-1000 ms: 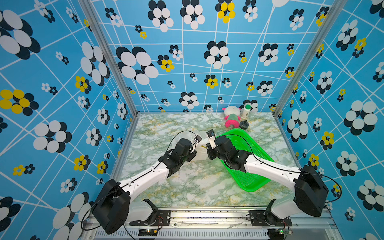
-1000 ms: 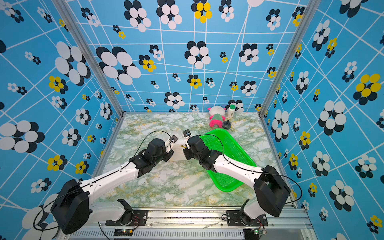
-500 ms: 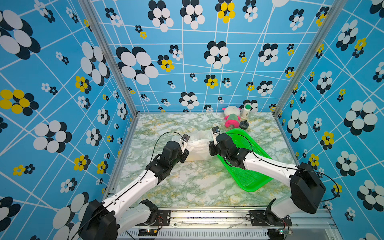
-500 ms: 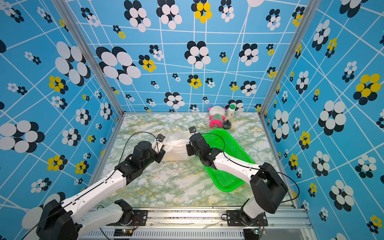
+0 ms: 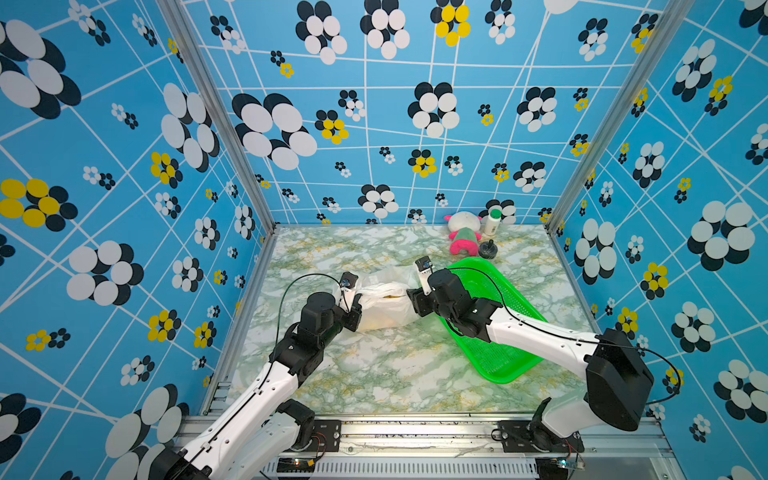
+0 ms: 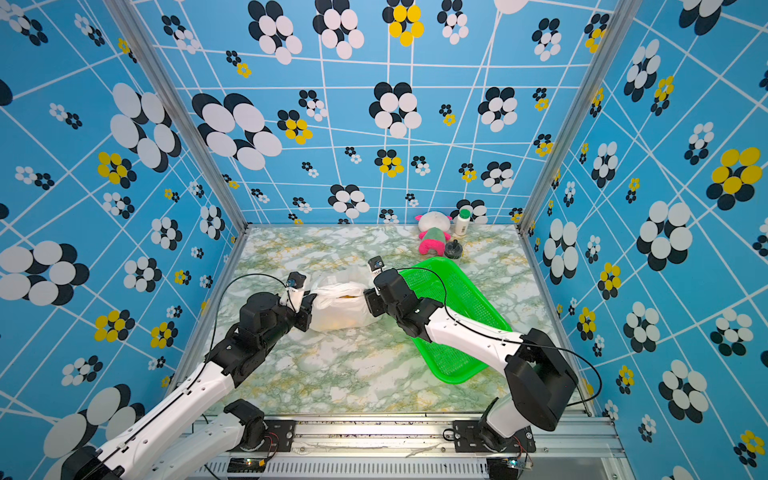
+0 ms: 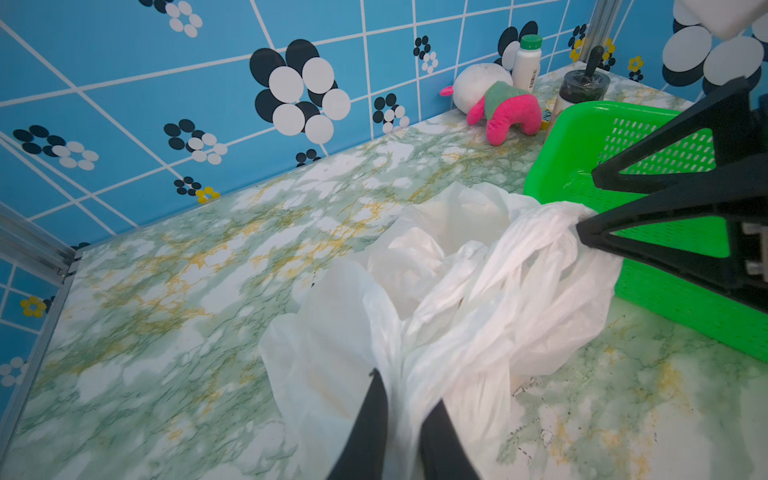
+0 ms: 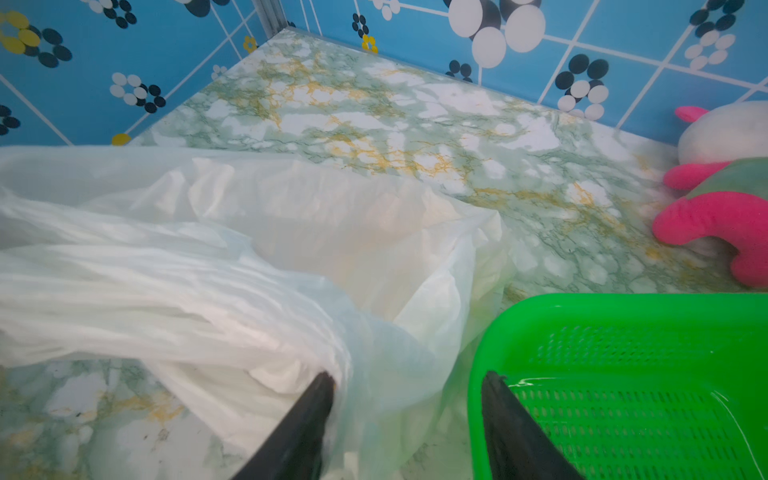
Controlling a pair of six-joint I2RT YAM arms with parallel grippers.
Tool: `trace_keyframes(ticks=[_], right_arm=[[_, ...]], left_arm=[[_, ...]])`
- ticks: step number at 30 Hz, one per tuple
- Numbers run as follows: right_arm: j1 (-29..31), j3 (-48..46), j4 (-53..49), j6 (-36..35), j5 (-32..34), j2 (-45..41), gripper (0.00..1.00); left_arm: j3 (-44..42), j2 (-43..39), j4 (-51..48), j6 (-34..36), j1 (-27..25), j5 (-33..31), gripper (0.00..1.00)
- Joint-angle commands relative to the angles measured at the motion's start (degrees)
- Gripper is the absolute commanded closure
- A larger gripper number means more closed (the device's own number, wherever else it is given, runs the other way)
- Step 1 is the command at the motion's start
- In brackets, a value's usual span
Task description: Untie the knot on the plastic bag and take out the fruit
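On the table (image 5: pixel 395 374): one plastic bag (image 5: pixel 384 305); one basket (image 5: pixel 498 361).

No words, numbers or brand names can be read anywhere in these views. A white bottle with a green cap (image 7: pixel 527 62), standing by the back wall, carries a label (image 7: pixel 530 80) with fine dark print and what looks like a barcode, all too small to make out. In a top view, a small white sticker (image 5: pixel 423 266) on the camera mount of the right arm shows a few dark marks, also unreadable. The walls bear only flower shapes and white lines.
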Motion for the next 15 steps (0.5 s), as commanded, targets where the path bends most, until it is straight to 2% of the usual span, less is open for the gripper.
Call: trace_keyframes(ticks=[1, 7, 8, 9, 15], right_arm=[[0.2, 4.9, -3.1, -3.8, 1.3, 1.8, 0.34], [0.6, 9.6, -5.1, -4.8, -0.2, 7.2, 0.34], [0.6, 10.0, -5.2, -4.8, -0.3, 8.0, 0.36], [0.6, 10.4, -5.3, -4.8, -0.2, 8.5, 0.40], [0.6, 11.4, -4.9, -4.7, 2.4, 9.1, 0.86]], left_arm=[[-0.8, -1.4, 0.7, 0.6, -0.6, 2.6, 0.81], [-0.8, -0.9, 0.8, 0.8, -0.8, 2.7, 0.73], [-0.7, -0.7, 0.8, 0.8, -0.8, 2.7, 0.70], [-0.6, -0.6, 0.8, 0.7, -0.8, 2.7, 0.69], [-0.3, -0.3, 0.4, 0.0, -0.9, 0.7, 0.55]])
